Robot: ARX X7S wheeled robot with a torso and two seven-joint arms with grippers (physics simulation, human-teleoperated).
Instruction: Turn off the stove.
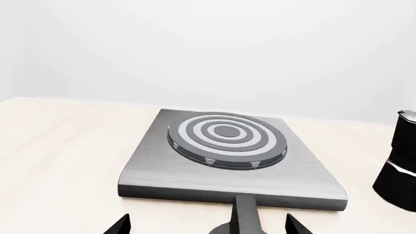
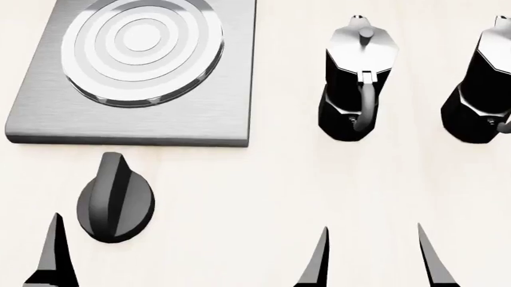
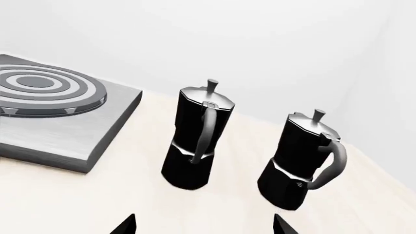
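Nearest to us, at the lower edge of the head view, our two grippers hover low over a pale table (image 2: 264,191). Our left gripper (image 1: 206,225) shows two dark fingertips spread wide apart with nothing between them but the knob ahead. Our right gripper (image 2: 374,257) is likewise spread wide and holds nothing; it points toward two coffee pots.

Just beyond the left gripper lies the knob (image 2: 116,200), a round black dial with a raised ridge across its middle. It sits flat on the table, just in front of the stove plate's near edge, apart from the plate itself. We judge it stiff and rigid, smooth and perhaps slippery on its round rim, so the ridge looks like the best place to pinch: one fingertip on each flat side, then a twist. It should turn in place rather than lift.

Behind the knob lies the stove (image 2: 48,107), a flat square plate of brushed grey metal with a round burner (image 2: 143,48) of grey and white rings. It looks heavy and fixed.

To the right, well apart from the stove, stand the nearer coffee pot (image 2: 359,84) and the farther coffee pot (image 2: 483,89), both upright, black below and silver on top.

Farthest off, the table is light wood grain, and a plain white wall (image 1: 208,48) rises behind it.
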